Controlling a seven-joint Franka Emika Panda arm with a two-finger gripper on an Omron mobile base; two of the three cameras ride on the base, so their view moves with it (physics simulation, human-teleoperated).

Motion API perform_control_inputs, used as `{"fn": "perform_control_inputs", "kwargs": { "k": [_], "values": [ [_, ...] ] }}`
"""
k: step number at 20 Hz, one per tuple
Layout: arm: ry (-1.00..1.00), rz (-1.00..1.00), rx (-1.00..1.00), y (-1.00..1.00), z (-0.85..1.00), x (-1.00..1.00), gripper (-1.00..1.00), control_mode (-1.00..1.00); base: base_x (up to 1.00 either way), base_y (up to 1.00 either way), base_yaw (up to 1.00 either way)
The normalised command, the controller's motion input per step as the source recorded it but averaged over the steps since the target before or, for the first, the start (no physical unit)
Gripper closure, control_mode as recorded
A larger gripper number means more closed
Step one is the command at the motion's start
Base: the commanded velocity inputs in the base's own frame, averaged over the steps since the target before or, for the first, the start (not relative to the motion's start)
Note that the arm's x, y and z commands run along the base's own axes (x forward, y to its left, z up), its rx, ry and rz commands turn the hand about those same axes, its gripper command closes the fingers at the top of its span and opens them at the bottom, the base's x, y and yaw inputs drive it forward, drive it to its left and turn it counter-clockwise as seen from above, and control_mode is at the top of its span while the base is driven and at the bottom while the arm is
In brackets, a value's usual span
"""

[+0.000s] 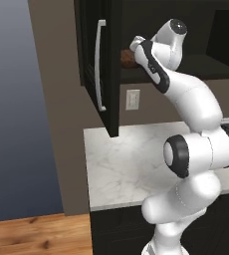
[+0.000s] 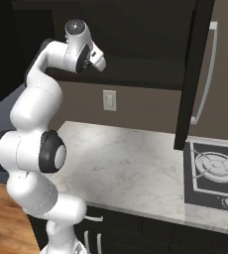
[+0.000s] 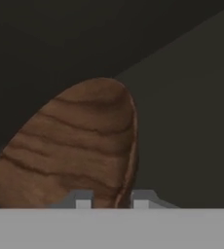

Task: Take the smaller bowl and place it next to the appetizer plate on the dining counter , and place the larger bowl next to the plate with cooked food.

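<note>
**Helper:** What do you see from the left base view?

**Me:** My arm (image 1: 186, 144) reaches up into the open black cupboard (image 1: 104, 64). At about 9 o'clock from the wrist I spot a bit of the brown bowl (image 1: 127, 58) on the shelf. The hand itself is tucked inside.

**Helper:** And the right base view?

**Me:** The arm bends up at 12 o'clock and the hand points into the dark cupboard. Below it is the marble worktop (image 2: 131, 168), with a stove (image 2: 212, 173) at 3 o'clock. I see no plates here.

**Helper:** The hand view?

**Me:** The brown bowl fills the picture from 9 o'clock to the middle. My claw (image 3: 112, 202) sits at 6 o'clock, with the bowl's rim running down between the two tips. The tips look close on each side of the rim, so I think I am pinching it, but I cannot tell for sure.

**Helper:** How far along are we?

**Me:** Just starting, I think. The brown bowl sits in the cupboard, not lifted out. Carrying it to the dining counter is left, and then the whole job with the white bowl.
</note>
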Motion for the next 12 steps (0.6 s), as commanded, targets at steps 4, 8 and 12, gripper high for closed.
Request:
{"fn": "perform_control_inputs", "kwargs": {
  "k": [4,8,12],
  "values": [
    [-0.05,0.0,0.0,0.0,0.0,-0.98,1.0,-1.0,0.0,0.0,0.0],
    [-0.14,-0.01,0.0,-0.05,0.0,-1.0,1.0,-1.0,0.0,0.0,0.0],
    [-0.05,-0.04,0.0,-0.26,0.0,-1.0,1.0,-1.0,0.0,0.0,0.0]
  ]
}}
